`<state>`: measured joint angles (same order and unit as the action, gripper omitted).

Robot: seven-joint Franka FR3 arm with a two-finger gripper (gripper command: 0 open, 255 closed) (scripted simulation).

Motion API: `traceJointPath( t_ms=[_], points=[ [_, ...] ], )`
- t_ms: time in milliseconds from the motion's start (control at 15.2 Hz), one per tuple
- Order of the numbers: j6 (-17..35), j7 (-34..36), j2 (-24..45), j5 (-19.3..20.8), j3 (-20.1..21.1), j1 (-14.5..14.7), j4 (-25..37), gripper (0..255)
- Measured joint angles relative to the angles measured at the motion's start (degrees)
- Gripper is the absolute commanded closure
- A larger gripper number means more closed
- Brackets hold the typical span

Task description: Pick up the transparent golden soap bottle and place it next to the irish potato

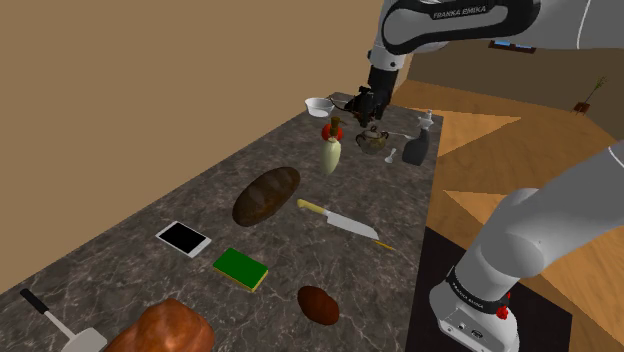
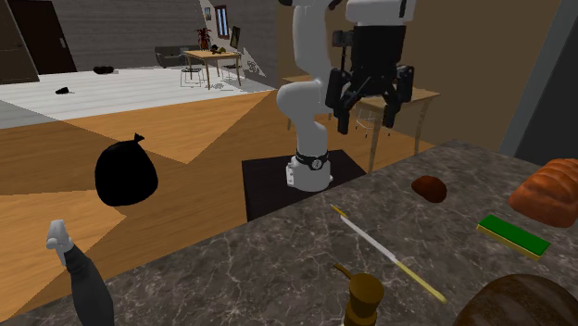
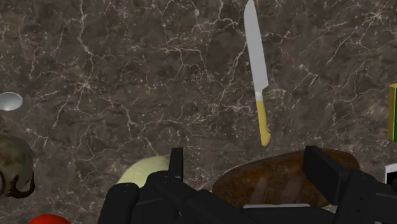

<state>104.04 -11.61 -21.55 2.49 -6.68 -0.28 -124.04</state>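
Observation:
The soap bottle is pale yellow with a brown pump top and stands upright toward the far end of the dark marble counter. Its golden-brown top sits at the lower edge of the second exterior view. A large brown oblong bread loaf lies just nearer than the bottle. My gripper hangs in the air above and a little beyond the bottle, open, with nothing between its fingers. In the wrist view the open gripper looks down on the bottle and the dark bread loaf.
A yellow-handled knife lies between the dark bread loaf and the counter's stand-side edge. Beside the bottle are a brown teapot, a dark spray bottle and a white bowl. Nearer lie a phone, green sponge, small reddish-brown lump and a bread loaf.

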Motion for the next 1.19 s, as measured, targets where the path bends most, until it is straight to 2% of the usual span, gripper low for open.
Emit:
traceJointPath(
  t_ms=[462, 858, 1188],
  points=[
    [5.87, -3.44, 13.33, -0.45, -2.29, -0.66, 9.02, 0],
    [8.55, -7.01, 26.61, -2.31, -3.88, -1.92, 20.91, 0],
    [8.57, -9.04, 37.42, -4.14, -4.27, -3.28, 32.66, 0]
  ],
)
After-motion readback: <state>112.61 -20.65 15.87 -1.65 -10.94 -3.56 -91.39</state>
